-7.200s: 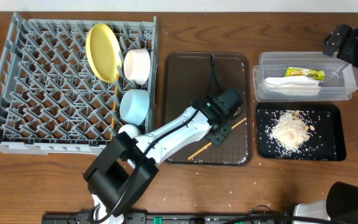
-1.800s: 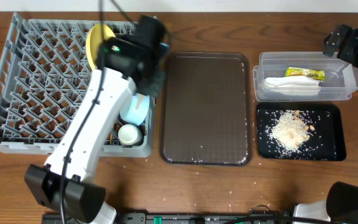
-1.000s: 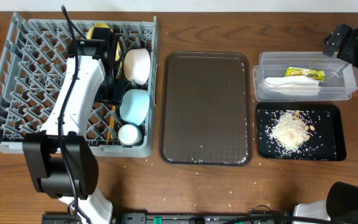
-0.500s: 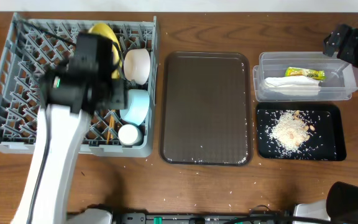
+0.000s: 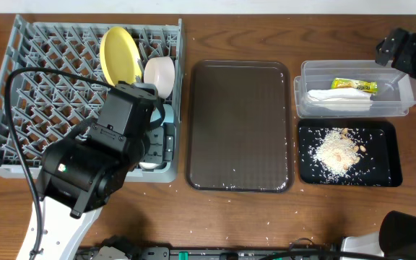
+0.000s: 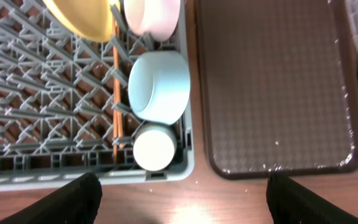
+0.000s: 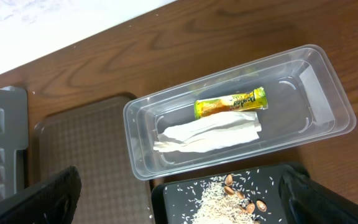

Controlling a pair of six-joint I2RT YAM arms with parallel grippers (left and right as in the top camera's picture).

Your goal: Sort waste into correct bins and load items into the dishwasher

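Note:
In the grey dish rack (image 5: 42, 94) the yellow plate (image 6: 82, 18) stands on edge beside the white bowl (image 6: 151, 15). The light-blue bowl (image 6: 160, 84), white cup (image 6: 155, 147) and wooden chopsticks (image 6: 115, 93) lie along its right side. My left gripper (image 6: 182, 208) hangs open and empty above the rack's front right corner. The clear tub (image 7: 328, 112) holds the yellow-green wrapper (image 7: 230, 103) and white napkin (image 7: 207, 134). Rice crumbs (image 5: 336, 150) lie in the black tray (image 5: 381, 170). My right gripper (image 7: 182, 208) is open and empty above the clear tub's back right corner.
The dark-brown serving tray (image 5: 240, 123) lies between the rack and the bins, with a few stray crumbs along its front edge. The left arm (image 5: 100, 159) covers the rack's front right part in the overhead view. Its cable (image 5: 13, 108) loops over the rack.
The left arm has moved up and across from over the brown tray to above the rack, and its jaws have widened. The chopstick once on the brown tray is now in the rack. The right arm is still.

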